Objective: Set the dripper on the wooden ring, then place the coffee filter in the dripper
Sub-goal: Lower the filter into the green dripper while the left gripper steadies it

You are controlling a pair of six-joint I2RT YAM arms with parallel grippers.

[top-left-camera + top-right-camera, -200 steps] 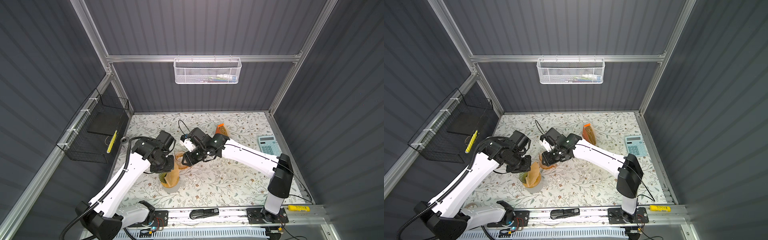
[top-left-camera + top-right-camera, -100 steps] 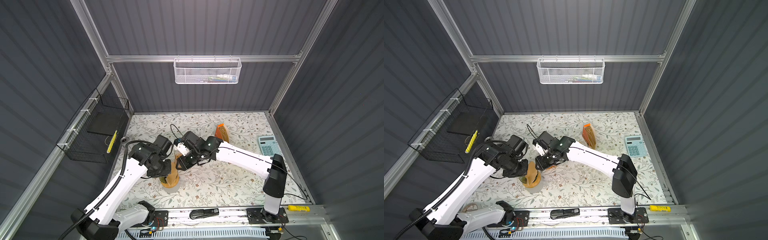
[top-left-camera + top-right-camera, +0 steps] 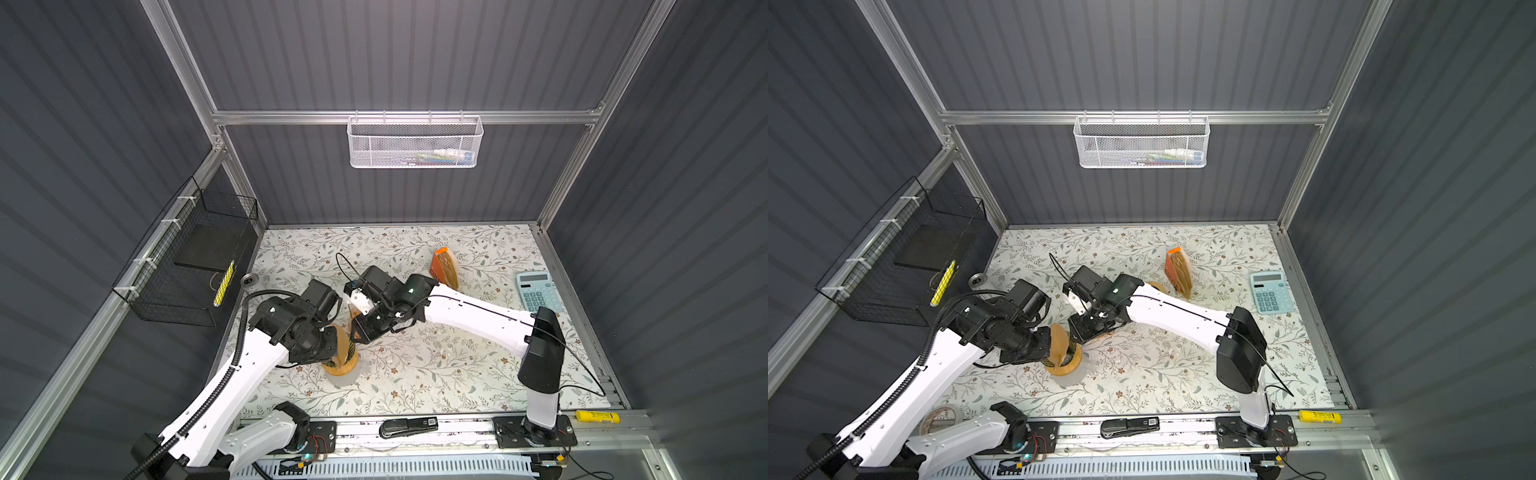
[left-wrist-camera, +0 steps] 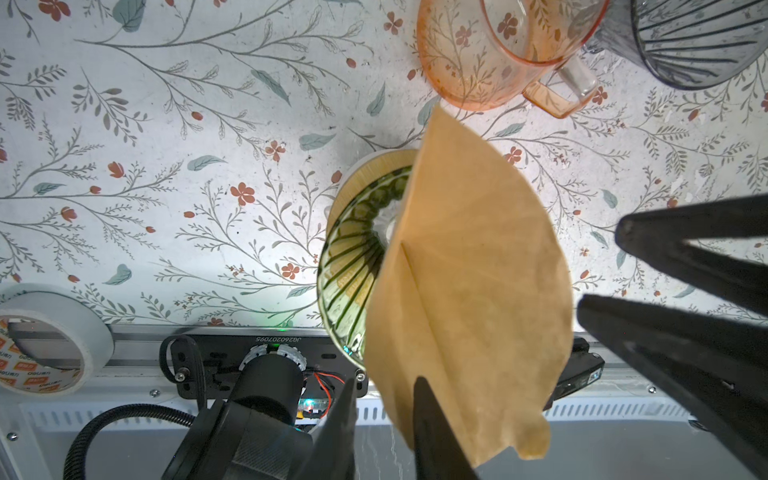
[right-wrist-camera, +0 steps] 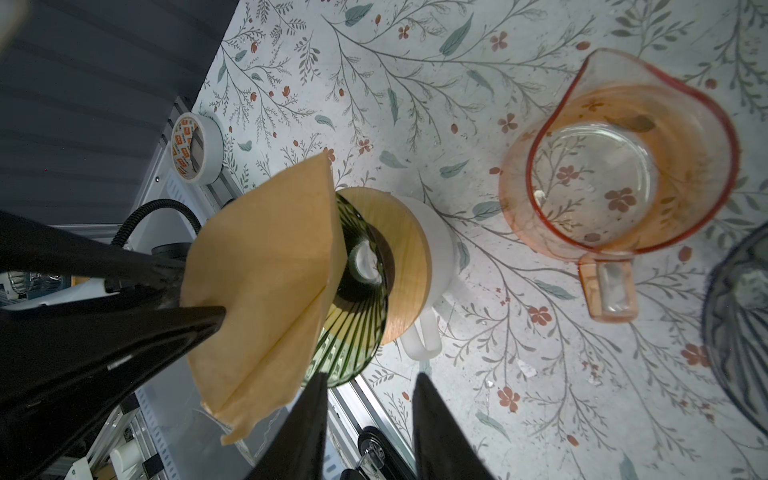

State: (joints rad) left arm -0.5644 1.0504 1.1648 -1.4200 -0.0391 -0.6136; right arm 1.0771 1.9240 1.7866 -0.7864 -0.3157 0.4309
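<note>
Floral table (image 3: 436, 374): both my arms met over its left-centre part.

My right arm (image 3: 478, 320) stood up from the front rail (image 3: 457, 428). It then ran long and low leftward across the table, with the wrist bent down toward the dripper (image 5: 357, 324).

My left arm (image 3: 232, 382) rose at a slant from the front left corner, with the wrist turned rightward over the same spot.

A white mug (image 5: 436, 249) stood upright on the table and carried the green glass dripper on a wooden collar (image 5: 405, 232).

The coffee filter (image 4: 469, 270) was folded flat and held on edge over the dripper's mouth, not seated inside. I could not tell whether it touched the rim.

My left gripper (image 4: 386, 382) had its jaws narrow, pinched on the filter's wide edge with one finger on either face.

My right gripper (image 5: 372, 376) had its jaws parted a little with nothing between them. Its tips were just beside the filter and the dripper's rim, and I could not confirm contact with either.
</note>
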